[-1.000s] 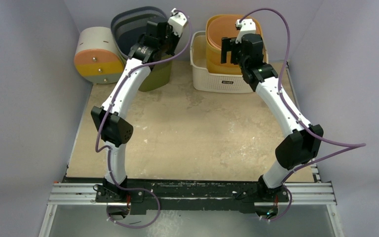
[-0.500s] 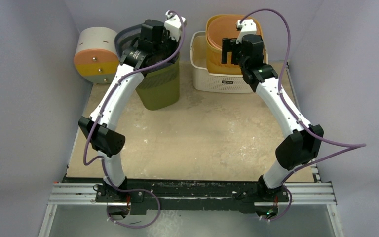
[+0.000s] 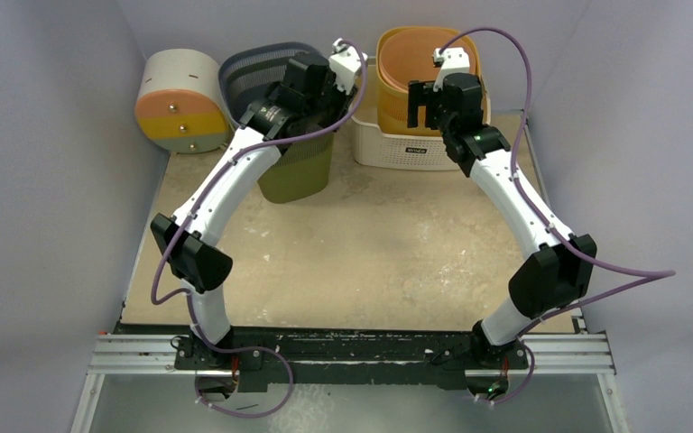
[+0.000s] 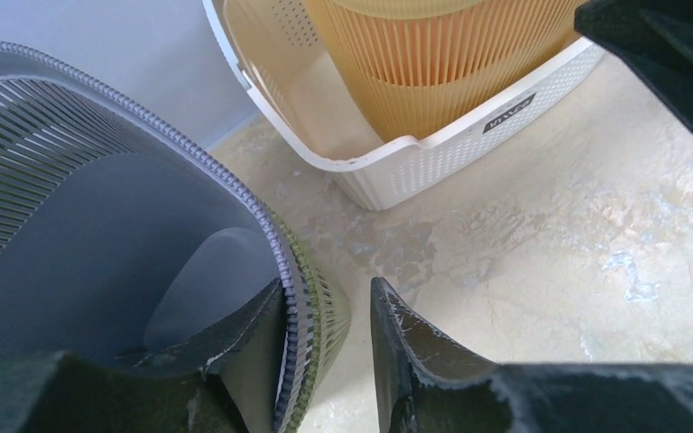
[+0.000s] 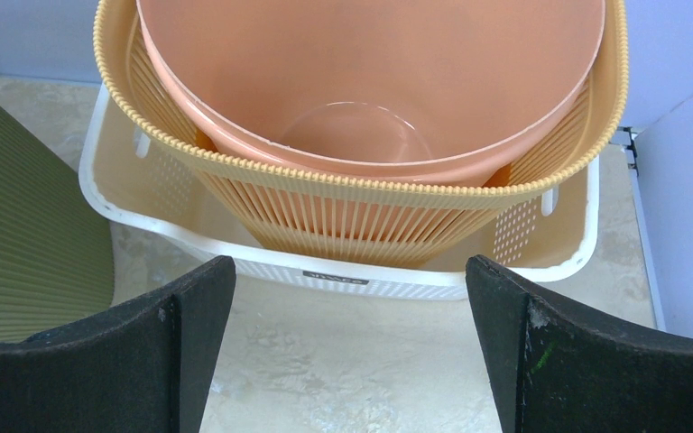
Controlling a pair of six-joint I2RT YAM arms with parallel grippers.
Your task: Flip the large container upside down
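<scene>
- Upright by the left gripper [image 4: 325, 293], the large container [image 3: 257, 68] now shows its grey inside to the overhead camera, where half a second ago its green wall faced the near edge and the mouth sat mostly under the arm.
- The container is at the far edge of the table [image 3: 370, 244], left of centre, and has edged right, closer to the white basket [image 3: 397, 149].
- The left jaws are drawn narrow over the rim, one finger inside the grey wall and one outside the green, not holding it.
- The right gripper [image 5: 350, 280] has barely shifted; it hangs spread wide and empty, facing the white basket in the far-right corner, with the yellow slatted basket [image 5: 361, 216] and orange tub [image 5: 370, 72] nested inside.
- Judged from this, the turn is not yet under way: the mouth faces up, not down.
- The left arm hides part of the container from above, so whether its base has left the table cannot be told.
- The wrist view cuts off the rim's lower stretch, but shows the outer pad clear of the green wall.
</scene>
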